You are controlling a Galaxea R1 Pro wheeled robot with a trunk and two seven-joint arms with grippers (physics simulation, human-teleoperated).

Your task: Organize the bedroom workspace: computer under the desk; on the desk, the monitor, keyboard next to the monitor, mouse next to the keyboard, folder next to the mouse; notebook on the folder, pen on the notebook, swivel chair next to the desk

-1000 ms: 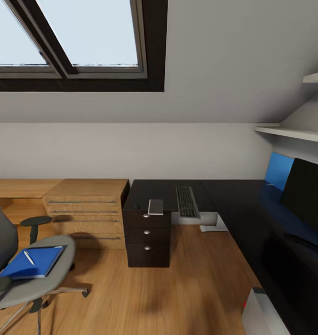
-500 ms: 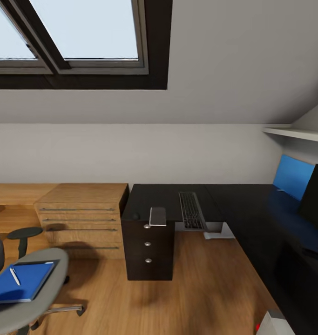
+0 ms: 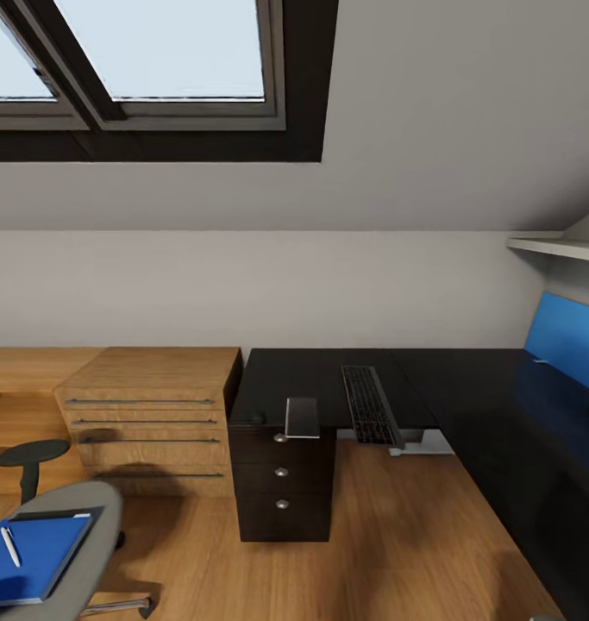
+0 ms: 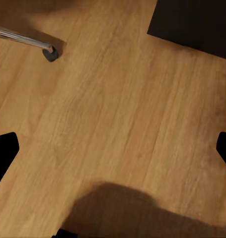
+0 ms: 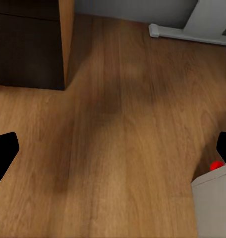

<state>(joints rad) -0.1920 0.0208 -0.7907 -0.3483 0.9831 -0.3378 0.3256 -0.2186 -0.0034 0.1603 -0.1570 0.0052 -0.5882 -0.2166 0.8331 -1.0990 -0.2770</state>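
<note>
Both sets of jaws stand released, empty, their black fingertips wide apart at the picture edges: the left gripper [image 4: 113, 148] hangs over bare wood floor [image 4: 117, 109], with a chrome chair leg and its castor [image 4: 49, 52] ahead of it, and the right gripper [image 5: 113, 148] over floor near the black drawer unit [image 5: 26, 49], the desk's white leg foot [image 5: 189, 34] and a corner of the pale computer tower [image 5: 214, 203] with a red spot.

From the head view, the black L-shaped desk [image 3: 466, 379] fills the right side beneath the sloped ceiling and a dark-framed skylight [image 3: 156, 78]. The keyboard [image 3: 369, 404] lies on the desk, its near end overhanging the front edge. Left of it a small grey notebook [image 3: 302, 417] also juts over the edge above the three-drawer unit [image 3: 281, 487], and the mouse [image 3: 256, 417] sits beside that. The swivel chair [image 3: 78, 552] is well apart at lower left, carrying the blue folder [image 3: 31, 556] with the pen [image 3: 10, 547] lying on it. A light-wood drawer chest [image 3: 147, 414] touches the desk's left end. A blue panel [image 3: 570, 336] stands along the desk's far right.
</note>
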